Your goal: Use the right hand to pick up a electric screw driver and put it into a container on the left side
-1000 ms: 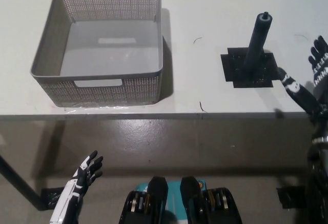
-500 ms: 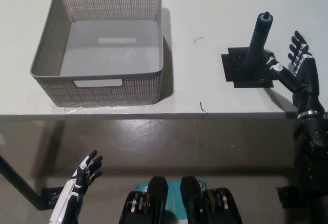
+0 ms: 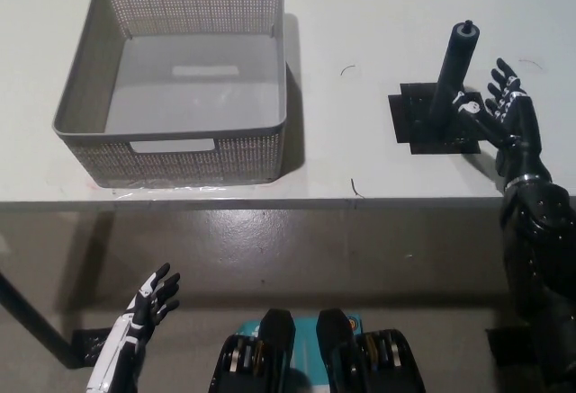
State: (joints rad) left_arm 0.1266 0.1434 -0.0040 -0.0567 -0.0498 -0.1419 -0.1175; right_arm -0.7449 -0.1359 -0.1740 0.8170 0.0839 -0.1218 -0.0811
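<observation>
On the white table point(image 3: 360, 15), toward its right side, an electric screwdriver point(image 3: 453, 71) stands upright on a black square base point(image 3: 434, 121), its dark shaft leaning slightly and its tip pointing up. Just beside it, on the right, the black right hand point(image 3: 502, 110) is raised above the table edge with its fingers point(image 3: 500, 78) spread apart and nothing in its grasp; the thumb side reaches toward the lower shaft and sits very close to it, though whether it touches cannot be told from this angle. The black forearm runs down from the hand past the table edge at the picture's right.

Well apart from the screwdriver, on the left half of the table, sits a grey perforated plastic basket point(image 3: 81, 96) with cut-out handles in its near and far walls; its floor is bare.

Below the table edge, at the lower left, the white left hand point(image 3: 148, 301) rests over the grey floor, fingers loosely apart and holding nothing.
</observation>
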